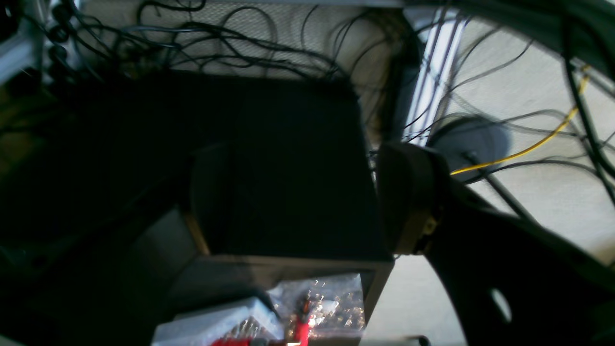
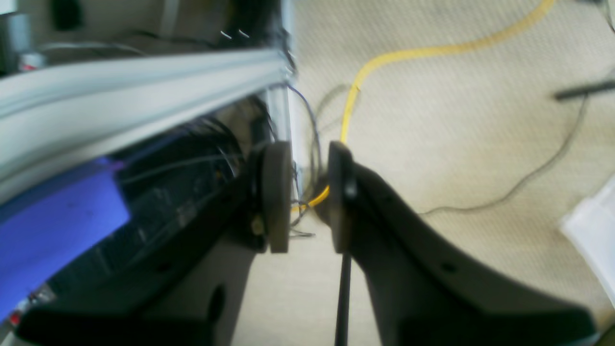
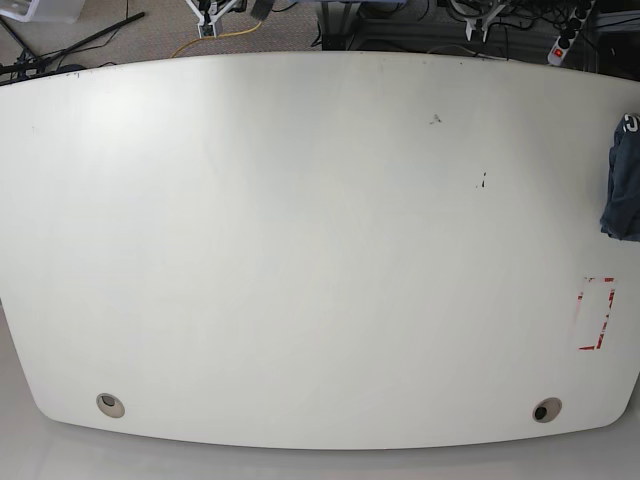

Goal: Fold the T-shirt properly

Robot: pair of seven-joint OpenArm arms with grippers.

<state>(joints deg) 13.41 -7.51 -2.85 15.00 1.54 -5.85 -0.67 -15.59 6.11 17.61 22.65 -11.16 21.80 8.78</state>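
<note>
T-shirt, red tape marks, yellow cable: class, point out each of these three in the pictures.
T-shirt (image 3: 622, 190): base view, on its dark cloth, below the white lettering.
Red tape marks (image 3: 600, 341): base view, on the lower right strip.
Yellow cable (image 2: 432, 51): right wrist view, on its upper curved stretch.

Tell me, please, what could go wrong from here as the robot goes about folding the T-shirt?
The T-shirt lies at the table's right edge in the base view, partly out of frame, so that camera may miss part of a fold. Loose black cables show beyond the open left gripper; they might snag an arm.
</note>
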